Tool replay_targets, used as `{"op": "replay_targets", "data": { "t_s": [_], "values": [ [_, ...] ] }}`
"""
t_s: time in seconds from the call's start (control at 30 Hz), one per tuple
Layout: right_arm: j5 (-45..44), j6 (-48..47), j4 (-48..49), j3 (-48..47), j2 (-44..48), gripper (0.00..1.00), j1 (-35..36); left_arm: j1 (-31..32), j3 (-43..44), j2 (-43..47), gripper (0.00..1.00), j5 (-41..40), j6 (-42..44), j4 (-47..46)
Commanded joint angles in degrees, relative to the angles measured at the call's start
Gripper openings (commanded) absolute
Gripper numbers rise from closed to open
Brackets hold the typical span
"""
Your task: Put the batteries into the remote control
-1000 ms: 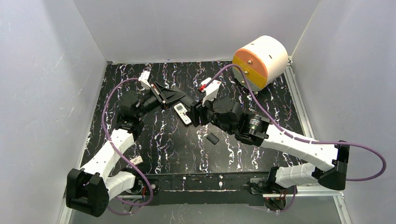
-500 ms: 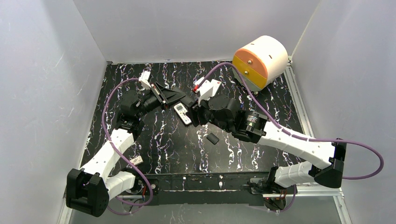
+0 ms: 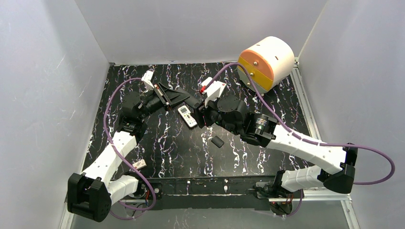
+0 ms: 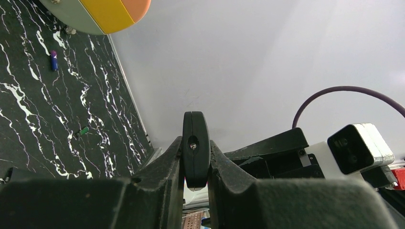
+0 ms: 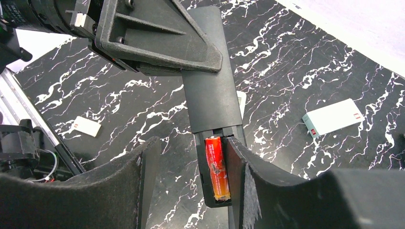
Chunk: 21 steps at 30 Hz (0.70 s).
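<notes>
Red battery point(image 5: 217, 167) lies lengthwise in the open bay at the end of the black bar point(image 5: 210, 90). The left gripper point(image 4: 195, 164) clamps this bar edge-on above the table point(image 3: 167, 152), a little left of centre and towards the far side. The right gripper point(image 5: 192, 143) has its fingers apart, straddling that bay end. Its right finger is close against the bar with a clear gap on the left, and it holds nothing. The white remote point(image 3: 187, 116) lies on the table just below and between the two grippers, untouched. The step looks like seating the red battery: I judge it best to press it flat along its whole length until both ends meet the contacts. Meanwhile the left gripper should hold the bar steady and level so nothing rolls out. A green battery point(image 4: 83, 130) and a purple battery point(image 4: 54, 60) lie loose far right, near the drum point(image 4: 102, 12). I cannot tell whether a second slot beside the red battery is empty, or which way its poles face. Nor is it clear whether the small black piece point(image 3: 218, 141) just nearer than the white remote is the bay lid. The bar hides most of the white remote from the right wrist, and its back does not show
</notes>
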<state>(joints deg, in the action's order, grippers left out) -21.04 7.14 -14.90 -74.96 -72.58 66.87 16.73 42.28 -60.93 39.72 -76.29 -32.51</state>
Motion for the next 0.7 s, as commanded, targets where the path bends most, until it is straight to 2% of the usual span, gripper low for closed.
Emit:
{"op": "replay_targets", "data": {
  "t_s": [0.0,0.53,0.67],
  "values": [
    [-1.28,-2.49,2.7,-2.9,1.42,0.62,-0.78,0.58,2.56,2.35,0.0,3.89,0.51,-1.82],
    [-0.55,0.93,5.54,-2.91,5.01,0.62,-0.8,0.61,2.88,2.7,0.0,3.33,1.32,-1.77],
    [-4.46,5.21,5.77,-3.17,5.78,0.64,-0.81,0.58,3.07,2.83,0.0,3.11,1.1,-1.78]
  ]
}}
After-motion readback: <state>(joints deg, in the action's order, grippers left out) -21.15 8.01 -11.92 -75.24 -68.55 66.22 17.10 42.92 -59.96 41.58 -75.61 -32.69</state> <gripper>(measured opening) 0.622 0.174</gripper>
